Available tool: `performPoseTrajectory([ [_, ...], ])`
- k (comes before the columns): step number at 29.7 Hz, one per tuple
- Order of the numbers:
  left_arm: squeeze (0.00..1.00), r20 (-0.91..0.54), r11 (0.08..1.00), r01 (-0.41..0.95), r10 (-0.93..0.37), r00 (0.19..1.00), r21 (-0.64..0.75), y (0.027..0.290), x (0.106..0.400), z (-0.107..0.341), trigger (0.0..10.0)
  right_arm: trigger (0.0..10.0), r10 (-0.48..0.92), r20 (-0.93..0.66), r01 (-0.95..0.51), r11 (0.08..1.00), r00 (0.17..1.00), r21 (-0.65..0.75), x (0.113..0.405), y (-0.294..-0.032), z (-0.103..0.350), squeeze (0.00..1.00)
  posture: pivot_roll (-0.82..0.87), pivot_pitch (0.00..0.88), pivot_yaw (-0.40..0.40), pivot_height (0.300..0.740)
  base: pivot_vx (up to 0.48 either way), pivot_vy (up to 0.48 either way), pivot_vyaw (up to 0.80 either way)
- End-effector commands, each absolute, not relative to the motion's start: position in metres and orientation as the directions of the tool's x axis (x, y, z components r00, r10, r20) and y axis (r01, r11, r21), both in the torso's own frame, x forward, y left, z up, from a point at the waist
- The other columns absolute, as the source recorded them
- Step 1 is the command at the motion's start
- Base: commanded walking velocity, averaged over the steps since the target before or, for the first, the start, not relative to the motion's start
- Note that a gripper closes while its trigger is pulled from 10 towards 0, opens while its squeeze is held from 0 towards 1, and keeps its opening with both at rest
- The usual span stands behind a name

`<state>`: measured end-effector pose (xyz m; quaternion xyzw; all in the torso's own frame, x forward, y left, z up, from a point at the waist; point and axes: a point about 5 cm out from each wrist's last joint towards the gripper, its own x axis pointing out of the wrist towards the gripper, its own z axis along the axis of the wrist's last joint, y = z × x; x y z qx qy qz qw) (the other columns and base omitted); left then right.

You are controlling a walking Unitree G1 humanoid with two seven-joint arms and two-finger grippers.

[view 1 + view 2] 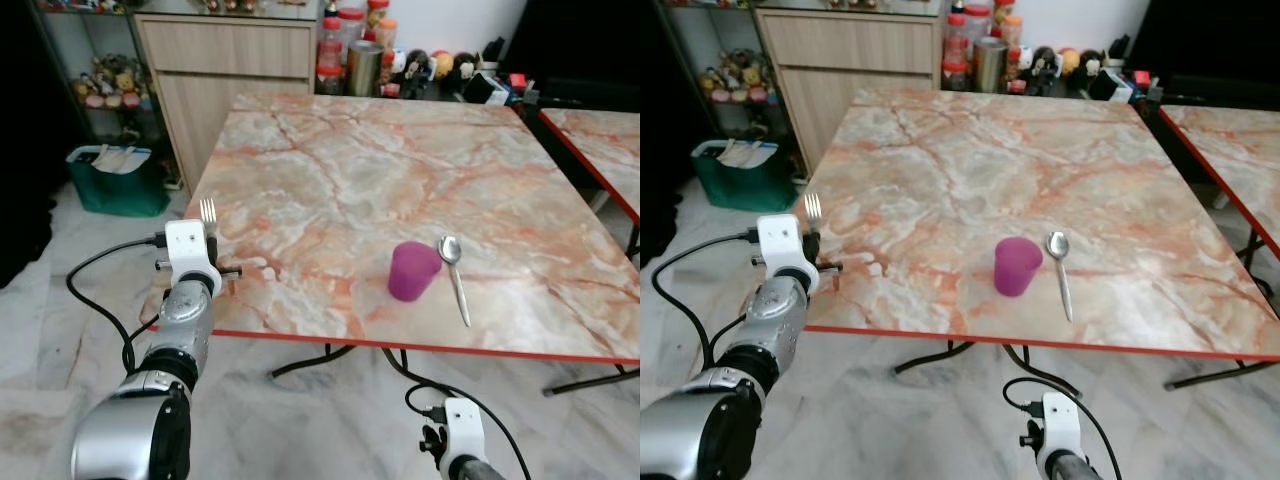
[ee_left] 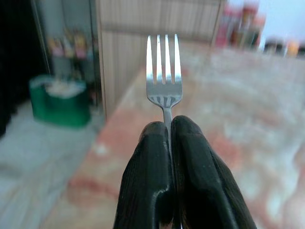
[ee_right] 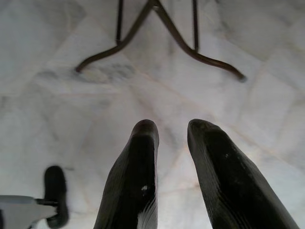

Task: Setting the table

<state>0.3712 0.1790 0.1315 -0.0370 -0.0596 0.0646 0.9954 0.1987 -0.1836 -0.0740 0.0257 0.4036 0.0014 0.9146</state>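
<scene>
1. Fork (image 2: 164,78), silver with four tines, stands upright, its handle pinched between the closed fingers of the left gripper (image 2: 170,131) at the table's (image 1: 330,170) left edge, about nine o'clock from the cup (image 1: 412,271).
2. One purple cup, one spoon (image 1: 453,272) just beside it at three o'clock, one fork.
3. The fork's handle is hidden inside the fingers.
4. The right gripper (image 3: 172,130) hangs low over the marble floor (image 3: 57,62), fingers parted and holding nothing; the table legs (image 3: 157,28) are cut off at the frame edge.

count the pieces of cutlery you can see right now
2: a fork clamped upright in the left gripper near the table's left edge, and a spoon lying on the table beside the purple cup.
</scene>
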Motion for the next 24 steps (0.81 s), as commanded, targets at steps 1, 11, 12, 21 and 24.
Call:
performPoseTrajectory([
  [1,0.0,0.145,0.989,-0.121,0.132,0.981,-0.085,0.173,0.365,0.127,10.0,10.0,0.014,-0.736,0.038,0.998,0.676,0.054,0.2,-0.185,-0.073,0.0,-0.05,0.0,-0.032,0.74,0.0,0.0,0.0],
  [11,0.0,0.221,0.994,-0.092,0.104,0.97,-0.064,0.154,0.352,0.124,10.0,10.0,0.025,-0.738,0.033,0.997,0.674,0.064,0.202,-0.178,-0.073,0.0,-0.01,0.0,-0.051,0.74,0.0,0.0,0.0],
  [12,0.0,0.222,0.993,-0.095,0.107,0.969,-0.064,0.153,0.353,0.125,10.0,10.0,0.026,-0.738,0.033,0.997,0.674,0.065,0.203,-0.178,-0.073,0.0,-0.01,0.0,-0.052,0.74,0.0,0.0,0.0],
  [21,0.0,0.257,0.989,-0.132,0.144,0.956,-0.065,0.158,0.355,0.134,10.0,10.0,0.035,-0.736,0.024,0.997,0.676,0.069,0.207,-0.174,-0.071,0.0,-0.01,0.0,-0.06,0.74,0.0,-0.19,0.0],
  [24,0.0,0.27,0.986,-0.151,0.164,0.949,-0.07,0.162,0.356,0.138,10.0,10.0,0.037,-0.735,0.021,0.997,0.677,0.07,0.208,-0.174,-0.071,0.0,-0.01,0.0,-0.063,0.74,0.0,-0.365,0.0],
])
